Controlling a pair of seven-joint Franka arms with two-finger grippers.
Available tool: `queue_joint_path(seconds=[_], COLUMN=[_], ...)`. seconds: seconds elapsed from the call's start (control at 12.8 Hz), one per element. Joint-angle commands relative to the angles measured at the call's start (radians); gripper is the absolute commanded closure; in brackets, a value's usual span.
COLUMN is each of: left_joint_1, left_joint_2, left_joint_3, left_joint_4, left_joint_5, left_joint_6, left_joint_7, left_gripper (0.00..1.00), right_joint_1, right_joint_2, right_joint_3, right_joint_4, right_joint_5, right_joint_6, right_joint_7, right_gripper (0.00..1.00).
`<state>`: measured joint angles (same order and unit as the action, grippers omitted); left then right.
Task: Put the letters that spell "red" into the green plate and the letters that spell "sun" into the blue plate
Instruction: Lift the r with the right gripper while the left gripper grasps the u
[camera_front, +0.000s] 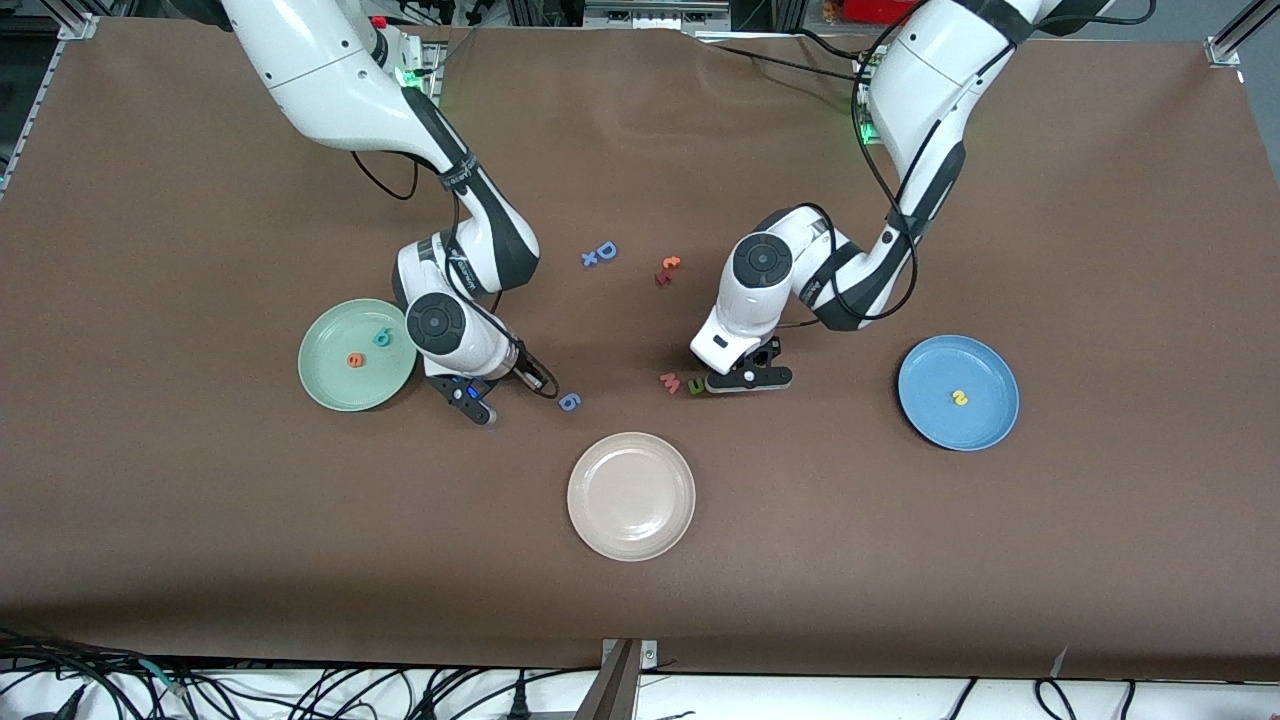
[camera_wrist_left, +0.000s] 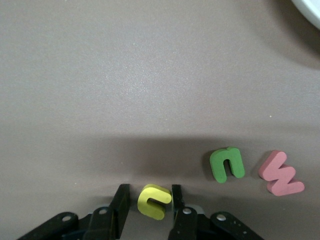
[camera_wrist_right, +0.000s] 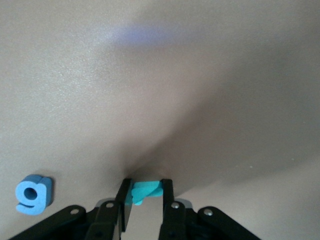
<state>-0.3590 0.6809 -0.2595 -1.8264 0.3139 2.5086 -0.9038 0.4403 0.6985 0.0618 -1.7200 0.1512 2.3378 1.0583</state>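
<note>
The pale green plate (camera_front: 330, 395) holds an orange "e" (camera_front: 355, 360) and a teal "d" (camera_front: 382, 337). Beside that plate, low at the table, my right gripper (camera_wrist_right: 146, 187) is shut on the thin teal "r" (camera_wrist_right: 145, 191); in the front view the right gripper (camera_front: 478, 405) hides the letter. The blue plate (camera_front: 985, 425) holds a yellow "s" (camera_front: 959, 398). My left gripper (camera_wrist_left: 150, 192) is down at the table, open, with the yellow "u" (camera_wrist_left: 154, 201) between its fingers; one finger touches it, the other stands apart. The green "n" (camera_wrist_left: 227, 164) lies beside it.
A pink "w" (camera_wrist_left: 281, 173) lies beside the "n". A blue "g" (camera_wrist_right: 33, 194) sits near the right gripper. A beige plate (camera_front: 630, 540) stands nearest the front camera. A blue "D" (camera_front: 604, 251), an orange "c" (camera_front: 671, 263) and a dark red letter (camera_front: 661, 279) lie mid-table.
</note>
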Motion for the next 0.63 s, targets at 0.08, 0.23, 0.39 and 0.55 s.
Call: queue_joint_path(seconds=[0.08,0.23,0.39,0.55], left_joint_1=[0.005,0.005,0.005,0.005], left_joint_2=[0.002,0.000,0.002,0.002], left_joint_3=[-0.003,-0.003,-0.003,-0.003], left_joint_4=[0.004,0.004,0.004,0.004], left_joint_5=[0.022,0.022,0.022,0.022], left_joint_6=[0.001,0.001,0.001,0.001], left_joint_7=[-0.027,-0.027,-0.027,-0.027], left_gripper=[0.66,0.70,0.76,0.80], right_joint_1=[0.003,-0.006,-0.006,-0.008], right_joint_2=[0.009,-0.029,-0.088,-0.132], right_joint_3=[-0.002,-0.013,-0.055,-0.124], right_joint_4=[-0.006,-0.003,0.017,0.034], right_joint_5=[-0.002,-0.002,-0.004,-0.001], right_joint_6=[0.008,-0.036,-0.168,-0.300], right_joint_7=[0.002,-0.014,-0.046,-0.154], right_gripper=[0.95,0.95,0.95,0.95])
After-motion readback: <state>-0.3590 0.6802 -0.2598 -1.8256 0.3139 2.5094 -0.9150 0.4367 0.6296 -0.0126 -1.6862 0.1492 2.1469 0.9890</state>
